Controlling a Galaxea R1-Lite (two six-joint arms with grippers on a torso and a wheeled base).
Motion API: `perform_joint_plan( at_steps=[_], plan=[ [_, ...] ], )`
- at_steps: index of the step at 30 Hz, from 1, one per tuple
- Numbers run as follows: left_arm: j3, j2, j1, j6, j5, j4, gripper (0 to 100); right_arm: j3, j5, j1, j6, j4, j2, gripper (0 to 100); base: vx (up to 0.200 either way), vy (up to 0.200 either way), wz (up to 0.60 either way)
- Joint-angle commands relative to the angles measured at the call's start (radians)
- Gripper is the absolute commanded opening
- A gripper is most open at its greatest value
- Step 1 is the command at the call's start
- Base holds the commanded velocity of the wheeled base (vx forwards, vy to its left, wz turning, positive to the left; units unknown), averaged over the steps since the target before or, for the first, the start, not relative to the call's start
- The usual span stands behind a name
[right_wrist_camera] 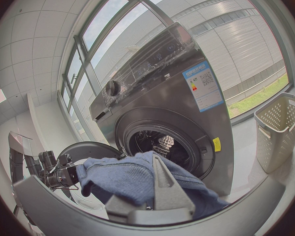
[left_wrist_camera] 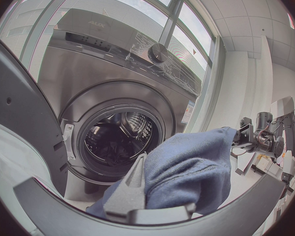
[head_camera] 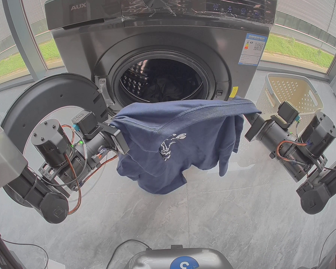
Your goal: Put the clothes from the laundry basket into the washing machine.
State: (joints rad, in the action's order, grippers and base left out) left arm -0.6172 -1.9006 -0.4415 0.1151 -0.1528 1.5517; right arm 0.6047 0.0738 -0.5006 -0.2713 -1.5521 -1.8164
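Observation:
A navy blue shirt [head_camera: 175, 139] with a white print hangs stretched between my two grippers in front of the washing machine [head_camera: 160, 30]. My left gripper [head_camera: 117, 135] is shut on the shirt's left end, and my right gripper [head_camera: 250, 122] is shut on its right end. The machine's round door [head_camera: 44, 98] stands swung open to the left. Dark clothes lie inside the drum [head_camera: 162, 81]. In the left wrist view the shirt [left_wrist_camera: 186, 167] bunches against my finger [left_wrist_camera: 134, 181]. In the right wrist view the shirt [right_wrist_camera: 127, 177] drapes over my finger [right_wrist_camera: 164, 181]. The cream laundry basket [head_camera: 293, 92] stands right of the machine.
Grey tiled floor [head_camera: 212, 213] spreads below the hanging shirt. Large windows [head_camera: 302, 23] curve behind the machine. The basket [right_wrist_camera: 278, 128] sits by the window at the machine's right side.

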Motion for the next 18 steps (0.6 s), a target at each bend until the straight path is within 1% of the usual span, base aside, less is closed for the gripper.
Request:
perform_joint_plan(
  at_steps=[1,2,6,9,13,18],
  plan=[
    [0.011,0.011,0.007,0.001,0.004,-0.001,0,0.001,-0.006,-0.024,0.007,-0.009,0.04,0,0.0,0.0,0.0],
    [0.014,0.014,0.017,0.005,0.004,-0.001,0,0.001,-0.009,-0.032,0.007,-0.009,0.046,0,0.0,0.0,0.0],
    [0.007,0.011,0.035,0.001,0.004,-0.001,0,0.009,-0.028,-0.049,0.01,-0.009,0.054,0,0.0,0.0,0.0],
    [0.001,0.017,0.075,0.003,0.004,-0.001,0,0.017,-0.046,-0.052,0.01,-0.009,0.055,0,0.0,0.0,0.0],
    [0.004,0.011,0.118,0.003,0.007,-0.002,0,0.017,-0.052,-0.052,0.01,-0.009,0.057,0,0.0,0.0,0.0],
    [0.017,0.006,0.125,0.001,0.007,-0.002,0,0.01,-0.057,-0.053,0.009,-0.011,0.062,0,0.0,0.0,0.0]
  ],
)
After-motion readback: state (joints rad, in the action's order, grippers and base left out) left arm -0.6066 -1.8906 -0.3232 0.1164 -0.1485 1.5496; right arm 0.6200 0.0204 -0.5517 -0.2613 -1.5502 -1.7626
